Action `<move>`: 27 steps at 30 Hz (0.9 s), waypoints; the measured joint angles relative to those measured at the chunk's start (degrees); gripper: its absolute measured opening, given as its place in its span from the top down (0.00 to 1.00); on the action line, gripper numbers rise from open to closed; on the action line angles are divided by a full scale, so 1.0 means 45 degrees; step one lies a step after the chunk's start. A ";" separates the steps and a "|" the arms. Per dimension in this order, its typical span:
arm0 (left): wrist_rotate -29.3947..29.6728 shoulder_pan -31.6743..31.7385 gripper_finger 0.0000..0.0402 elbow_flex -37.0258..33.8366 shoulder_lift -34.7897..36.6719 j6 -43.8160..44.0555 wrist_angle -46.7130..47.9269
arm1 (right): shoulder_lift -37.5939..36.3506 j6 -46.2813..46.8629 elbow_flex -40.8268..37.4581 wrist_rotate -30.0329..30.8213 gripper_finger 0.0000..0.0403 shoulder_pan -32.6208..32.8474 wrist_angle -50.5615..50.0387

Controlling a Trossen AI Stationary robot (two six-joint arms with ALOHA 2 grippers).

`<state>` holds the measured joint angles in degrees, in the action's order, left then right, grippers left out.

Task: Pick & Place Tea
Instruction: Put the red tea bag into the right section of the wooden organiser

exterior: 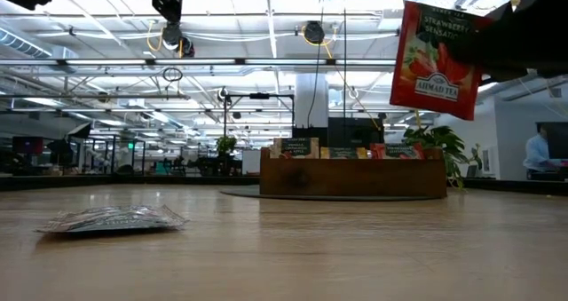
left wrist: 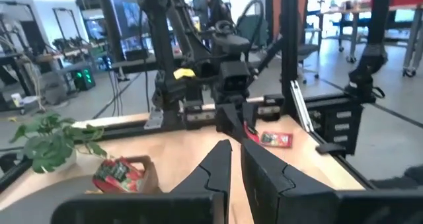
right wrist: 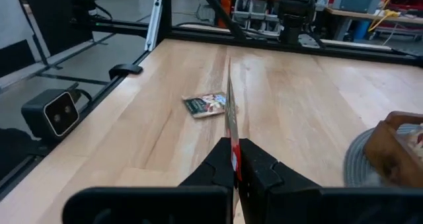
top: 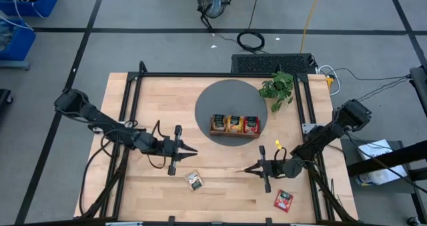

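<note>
The wooden tray (top: 235,125) already holds several sachets. The right end effector (top: 248,169) pinches a red sachet (exterior: 437,59) above the worktop (top: 220,186). The left end effector (top: 193,151) hovers, fingers nearly together, apparently empty. A green-white sachet (top: 194,181) and another red sachet (top: 283,200) lie loose near the front.

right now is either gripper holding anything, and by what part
The right gripper pinches a red sachet by one edge; it hangs clear of the table. The left gripper holds nothing.
</note>
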<state>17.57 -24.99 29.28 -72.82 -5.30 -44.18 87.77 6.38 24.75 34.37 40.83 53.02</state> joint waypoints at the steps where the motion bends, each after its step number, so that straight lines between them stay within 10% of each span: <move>1: -0.0009 -0.0008 0.90 0.0000 0.0000 0.0006 0.0145 | 0.0000 -0.0053 0.0000 0.0000 1.00 -0.0041 -0.0013; 9: 0.0012 0.0298 0.90 0.0000 -0.0005 -0.0800 0.0232 | -0.0670 -0.1562 0.0000 -0.0005 1.00 -0.0764 -0.1355; 19: 0.0023 0.1196 0.90 0.0000 -0.0005 -0.0806 0.0316 | -0.5857 -0.1491 -0.0005 -0.0070 1.00 -0.2197 -0.8433; 27: 0.0023 0.1617 0.90 -0.0005 -0.0005 -0.0222 0.0654 | -0.9081 -0.2538 -0.0005 -0.2891 1.00 -0.4330 -1.0920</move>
<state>17.67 -17.72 29.26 -72.84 -6.30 -41.23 46.90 -5.04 24.73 21.36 21.34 3.88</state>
